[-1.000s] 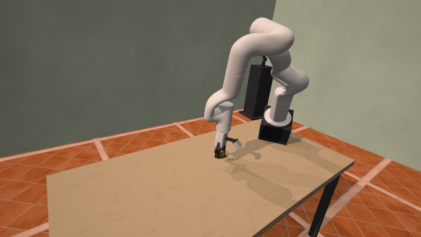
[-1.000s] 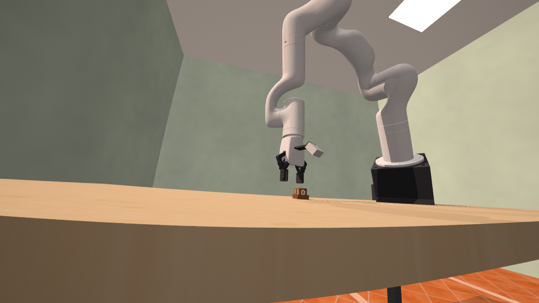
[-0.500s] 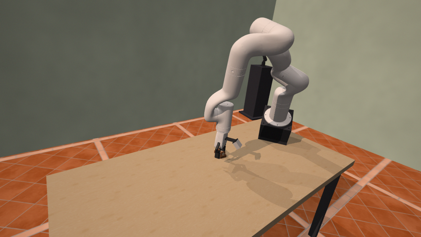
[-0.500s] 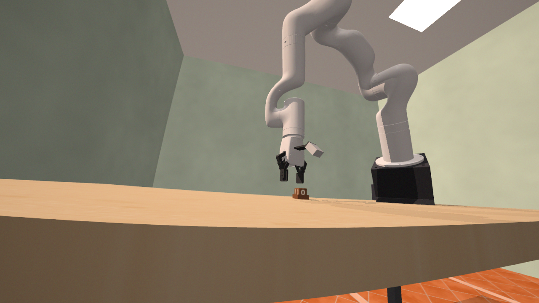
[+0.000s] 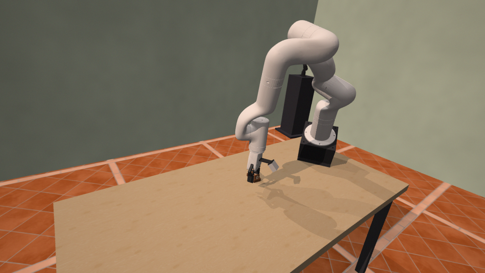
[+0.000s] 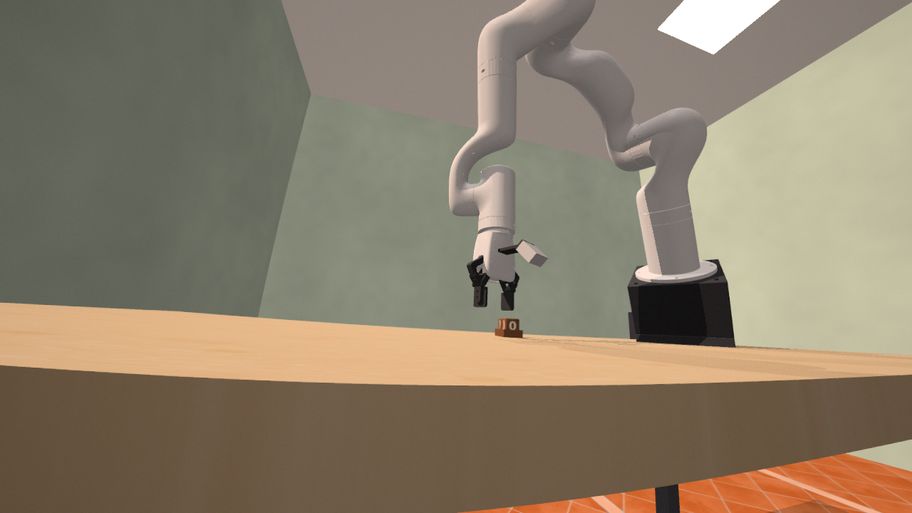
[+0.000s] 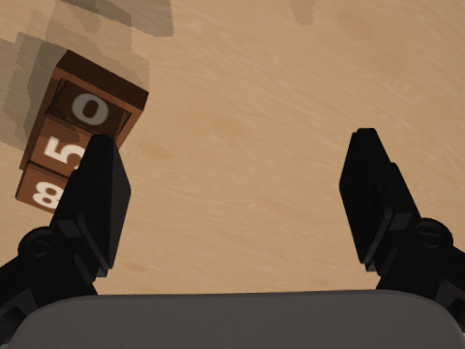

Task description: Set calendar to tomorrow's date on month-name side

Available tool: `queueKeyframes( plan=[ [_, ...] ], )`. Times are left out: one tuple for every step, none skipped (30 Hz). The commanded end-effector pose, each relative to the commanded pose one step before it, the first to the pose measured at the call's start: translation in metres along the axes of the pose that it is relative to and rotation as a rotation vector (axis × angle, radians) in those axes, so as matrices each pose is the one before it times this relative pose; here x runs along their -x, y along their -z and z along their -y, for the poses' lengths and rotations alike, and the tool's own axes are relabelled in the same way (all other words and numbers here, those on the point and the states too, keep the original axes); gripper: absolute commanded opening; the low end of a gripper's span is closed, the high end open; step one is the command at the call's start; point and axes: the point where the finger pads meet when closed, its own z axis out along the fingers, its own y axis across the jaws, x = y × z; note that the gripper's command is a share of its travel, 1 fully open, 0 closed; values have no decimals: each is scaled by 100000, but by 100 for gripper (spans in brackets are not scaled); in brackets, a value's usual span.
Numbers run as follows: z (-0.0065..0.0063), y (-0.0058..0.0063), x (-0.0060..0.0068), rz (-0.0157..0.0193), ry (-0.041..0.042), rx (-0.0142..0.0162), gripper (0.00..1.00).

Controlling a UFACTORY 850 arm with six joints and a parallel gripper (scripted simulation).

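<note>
"Right, is my gripper (image 5: 254, 178) (image 6: 493, 308) (image 7: 233, 159) spread?"
"Wide, above the worktop (image 5: 169, 210) (image 6: 255, 350) (image 7: 252, 97)."
"And the calendar?"
"On the worktop. From the wrist I read 0, 5 and 8 on the brown calendar (image 6: 509, 333) (image 7: 128, 127), partly behind one finger (image 7: 97, 194); the exterior view shows another 0."

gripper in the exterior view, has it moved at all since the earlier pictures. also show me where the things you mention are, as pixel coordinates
No. Against the robot's black base block (image 5: 318, 156) (image 6: 717, 318), the gripper (image 5: 254, 177) (image 6: 493, 307) (image 7: 233, 159) shows no visible shift in any direction.
</note>
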Motion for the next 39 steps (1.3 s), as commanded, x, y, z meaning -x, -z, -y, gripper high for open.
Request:
queueKeyframes(
  plan=[
    [-61,41,41,79,15,110,100],
    [0,0,0,0,0,0,100],
    [0,0,0,0,0,0,100],
    [0,0,0,0,0,0,100],
    [0,0,0,0,0,0,100],
    [0,0,0,0,0,0,100],
    [0,0,0,0,0,0,100],
    [0,0,0,0,0,0,100],
    [0,0,0,0,0,0,100],
    [0,0,0,0,0,0,100],
    [0,0,0,0,0,0,100],
    [0,0,0,0,0,0,100],
    [1,0,2,0,-117,0,100],
    [7,0,10,0,-709,0,100],
    [16,0,22,0,-1614,0,100],
    [26,0,35,0,-2579,0,100],
    [33,0,47,0,-3410,0,100],
    [36,0,56,0,-3964,0,100],
    [36,0,60,0,-4158,0,100],
    [32,0,59,0,-3964,0,100],
    [18,0,37,0,-2451,0,100],
    [7,0,15,0,-959,0,100],
    [78,0,177,0,-2256,0,100],
    [297,1,715,0,0,0,100],
    [130,0,314,0,0,0,100],
    [22,0,52,0,0,0,100],
    [0,0,0,0,0,0,100],
    [0,0,0,0,0,0,100],
    [1,0,2,0,-117,0,100],
    [5,0,11,0,-708,0,100],
    [10,0,25,0,-1613,0,100],
    [16,0,41,0,-2578,0,100],
    [19,0,54,0,-3408,0,100],
    [20,0,64,0,-3962,0,100],
    [19,0,68,0,-4156,0,100],
    [15,0,65,0,-3962,0,100],
    [7,0,34,0,-2077,0,100],
    [4,0,22,0,-1331,0,100],
    [28,0,185,0,-2269,0,100]
  ],
)
